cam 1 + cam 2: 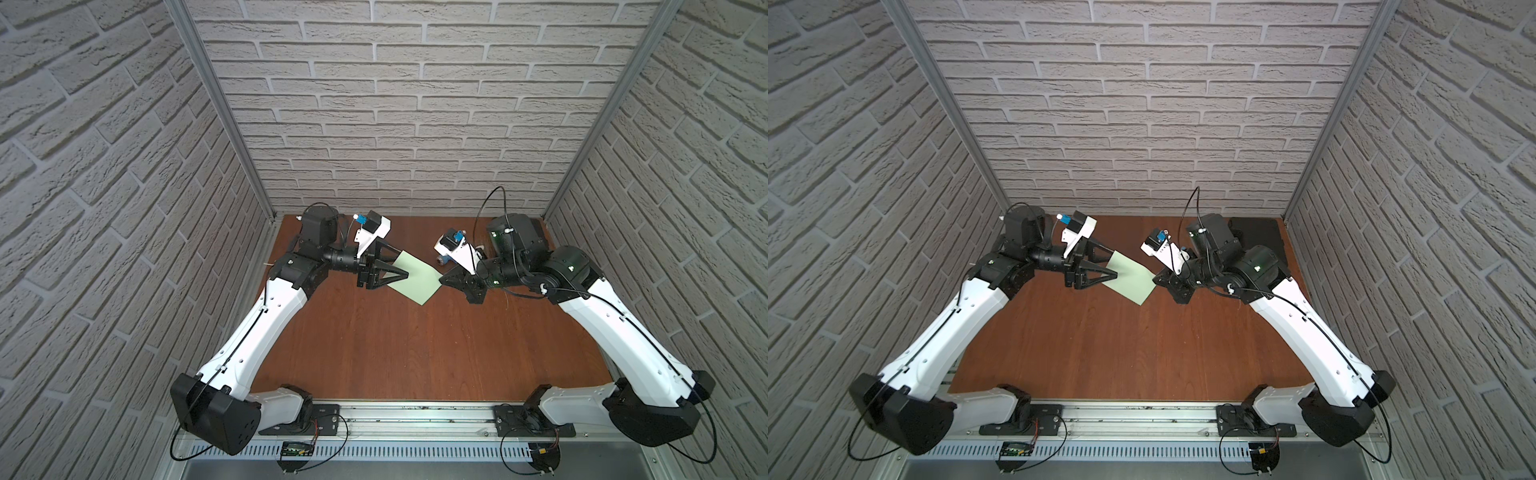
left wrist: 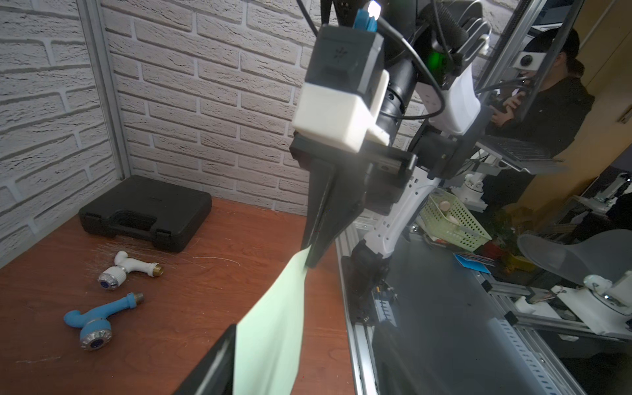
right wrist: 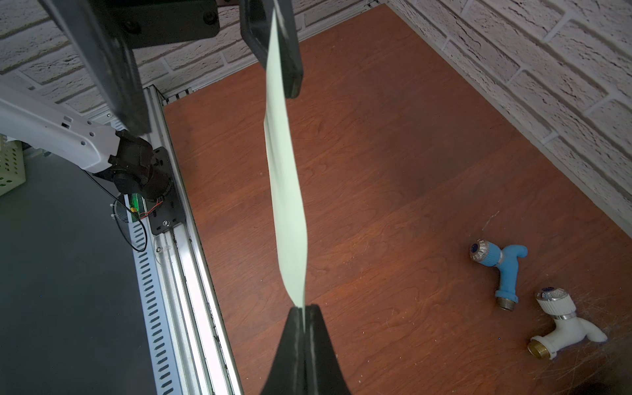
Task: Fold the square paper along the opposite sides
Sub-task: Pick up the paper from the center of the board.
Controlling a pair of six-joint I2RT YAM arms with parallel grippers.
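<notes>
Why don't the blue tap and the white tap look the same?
The blue tap is sky blue with a curved, hooked spout; the white tap is white with a similar, curved spout. Only the white tap lies close to the black case. Both lie on the wooden table, with silver knobs and brass threads.

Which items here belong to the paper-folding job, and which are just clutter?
In play:
- square paper, held up off the table
- right gripper, shut on one corner
- left gripper, jaws around the opposite side

Lying about:
- black case
- white tap
- blue tap
</notes>
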